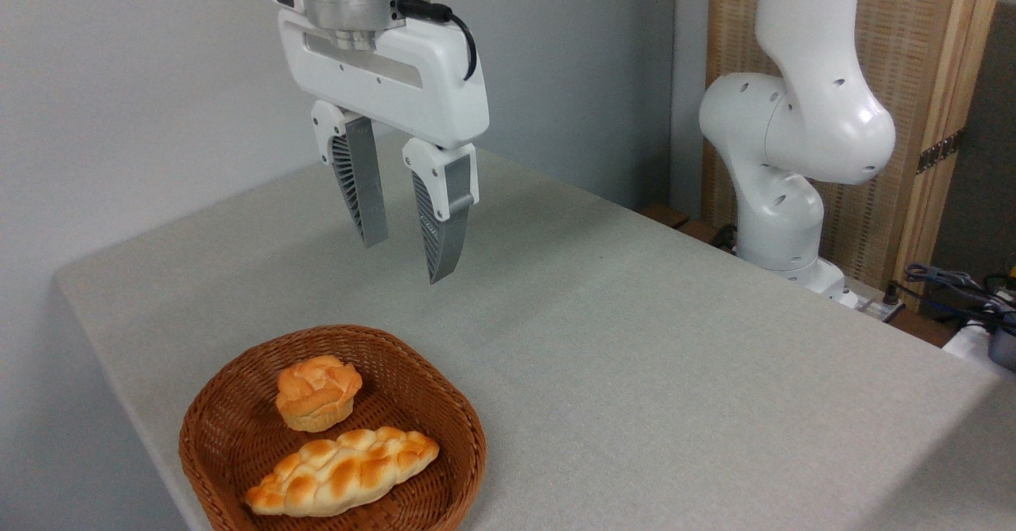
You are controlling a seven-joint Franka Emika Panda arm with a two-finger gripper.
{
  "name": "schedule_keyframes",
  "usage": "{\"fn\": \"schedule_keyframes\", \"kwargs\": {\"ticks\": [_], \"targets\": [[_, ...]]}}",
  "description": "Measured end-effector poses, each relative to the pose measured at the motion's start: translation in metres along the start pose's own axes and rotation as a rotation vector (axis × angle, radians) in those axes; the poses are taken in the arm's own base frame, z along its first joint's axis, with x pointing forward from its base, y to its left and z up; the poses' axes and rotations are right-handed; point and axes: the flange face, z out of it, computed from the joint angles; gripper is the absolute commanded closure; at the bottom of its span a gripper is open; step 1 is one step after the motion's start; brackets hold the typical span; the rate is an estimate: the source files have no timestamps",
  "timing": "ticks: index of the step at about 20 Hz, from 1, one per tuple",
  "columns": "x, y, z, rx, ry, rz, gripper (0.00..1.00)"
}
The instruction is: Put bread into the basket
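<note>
The bread lies inside the basket near the table's front-left edge, beside a small bun, so placement looks done. The gripper hangs above, fingers apart and empty.

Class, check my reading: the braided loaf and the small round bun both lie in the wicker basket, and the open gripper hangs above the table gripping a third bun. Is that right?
One detail is wrong. The camera view shows the gripper open and empty, holding nothing. The rest stands: the braided loaf and small round bun lie in the wicker basket, and the gripper hangs above the table.
</note>
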Motion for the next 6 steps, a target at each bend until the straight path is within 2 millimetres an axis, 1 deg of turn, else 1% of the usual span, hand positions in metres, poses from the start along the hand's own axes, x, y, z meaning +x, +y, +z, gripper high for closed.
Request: {"fn": "schedule_keyframes", "kwargs": {"ticks": [6], "targets": [[-0.0007,0.0021,0.0092,-0.03,-0.038,0.002,0.0]]}}
